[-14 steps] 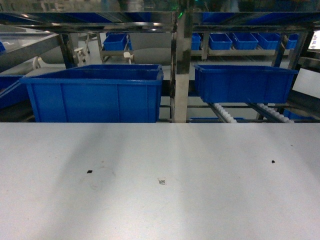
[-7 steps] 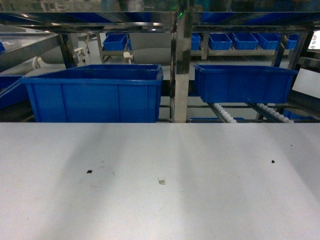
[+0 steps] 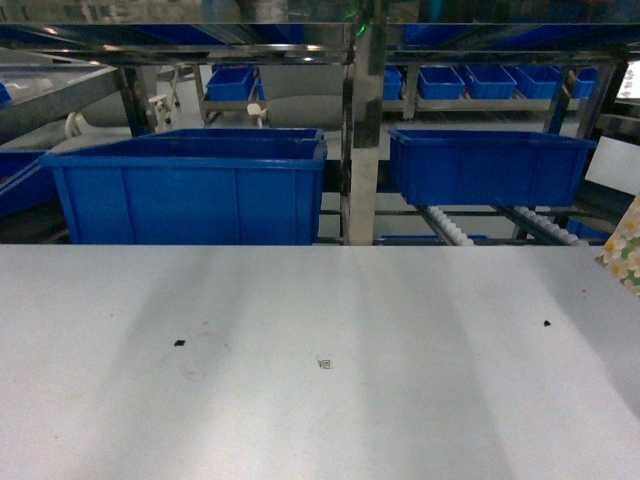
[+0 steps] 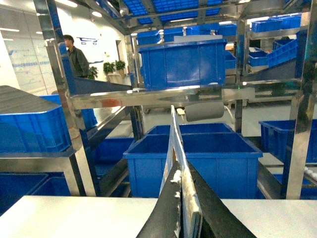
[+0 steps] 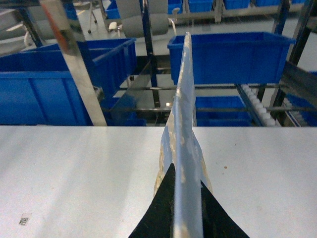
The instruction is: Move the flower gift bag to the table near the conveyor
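floral gift bag (image 3: 626, 247) shows at the right edge of our head view, above the white surface (image 3: 320, 400). our right hand (image 5: 185, 196) pinches its thin edge; our left hand (image 4: 181, 198) clamps a similar thin panel (image 4: 174, 144), near the conveyor (image 3: 450, 230)

Conveyor (image 3: 450, 228) behind table (image 3: 320, 400); bag corner (image 3: 625, 250) right.

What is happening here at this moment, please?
A two-armed robot is bringing a flower gift bag to the white table in front of the conveyor. Each claw, right and left, is shut on a thin flat edge that looks like the bag. The bag is only at the right edge of the head view, not yet set down.
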{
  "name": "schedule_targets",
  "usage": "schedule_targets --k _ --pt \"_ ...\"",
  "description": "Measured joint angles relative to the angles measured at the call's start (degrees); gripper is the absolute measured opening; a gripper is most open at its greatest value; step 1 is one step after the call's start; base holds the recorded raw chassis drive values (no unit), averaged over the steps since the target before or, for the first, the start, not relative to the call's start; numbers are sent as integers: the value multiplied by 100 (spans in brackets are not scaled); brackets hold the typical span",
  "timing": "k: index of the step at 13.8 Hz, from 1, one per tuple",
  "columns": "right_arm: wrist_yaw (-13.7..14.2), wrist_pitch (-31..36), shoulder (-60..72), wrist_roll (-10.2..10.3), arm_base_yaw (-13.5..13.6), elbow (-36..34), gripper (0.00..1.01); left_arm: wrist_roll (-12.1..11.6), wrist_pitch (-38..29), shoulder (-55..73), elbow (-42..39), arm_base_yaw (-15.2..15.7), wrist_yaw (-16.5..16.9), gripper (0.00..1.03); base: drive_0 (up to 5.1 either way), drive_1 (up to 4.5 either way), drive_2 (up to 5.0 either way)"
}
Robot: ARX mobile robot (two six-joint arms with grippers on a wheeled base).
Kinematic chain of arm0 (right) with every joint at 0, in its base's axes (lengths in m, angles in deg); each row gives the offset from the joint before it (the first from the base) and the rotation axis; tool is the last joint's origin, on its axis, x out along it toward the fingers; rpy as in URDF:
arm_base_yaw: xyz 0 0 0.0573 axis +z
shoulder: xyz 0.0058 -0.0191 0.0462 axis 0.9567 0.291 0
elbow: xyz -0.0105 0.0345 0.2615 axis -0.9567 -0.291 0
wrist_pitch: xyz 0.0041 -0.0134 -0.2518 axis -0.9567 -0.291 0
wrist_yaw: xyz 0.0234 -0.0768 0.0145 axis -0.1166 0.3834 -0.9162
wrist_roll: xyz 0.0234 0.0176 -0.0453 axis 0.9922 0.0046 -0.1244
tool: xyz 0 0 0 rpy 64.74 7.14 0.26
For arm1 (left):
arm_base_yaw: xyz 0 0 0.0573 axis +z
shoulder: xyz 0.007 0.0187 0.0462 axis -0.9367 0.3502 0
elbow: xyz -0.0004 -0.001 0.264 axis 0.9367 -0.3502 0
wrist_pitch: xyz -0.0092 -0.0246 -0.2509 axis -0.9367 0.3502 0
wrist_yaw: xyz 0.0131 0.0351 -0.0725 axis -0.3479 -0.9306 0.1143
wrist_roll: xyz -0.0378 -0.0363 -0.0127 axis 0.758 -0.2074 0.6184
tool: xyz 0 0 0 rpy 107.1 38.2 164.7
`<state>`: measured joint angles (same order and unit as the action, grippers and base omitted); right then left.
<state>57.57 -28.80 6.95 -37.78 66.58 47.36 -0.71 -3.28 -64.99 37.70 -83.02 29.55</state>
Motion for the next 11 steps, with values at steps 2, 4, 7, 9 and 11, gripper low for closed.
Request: schedule_targets --k 2,4,7,9,11 --pt "-22 -72 1123 138 -107 723 2 0 -2 0 0 0 0 2 0 0 0" --pt "-42 -55 1792 160 -146 1143 2 0 0 0 0 0 0 2 0 0 0" --pt "-83 59 2745 101 -223 1456 2 0 0 0 0 0 0 2 0 0 0" --pt "-74 201 2983 17 -310 1545 2 0 0 0 0 0 0 2 0 0 0" --pt "72 426 3021 57 -369 1475 14 0 0 0 0 0 0 2 0 0 0"
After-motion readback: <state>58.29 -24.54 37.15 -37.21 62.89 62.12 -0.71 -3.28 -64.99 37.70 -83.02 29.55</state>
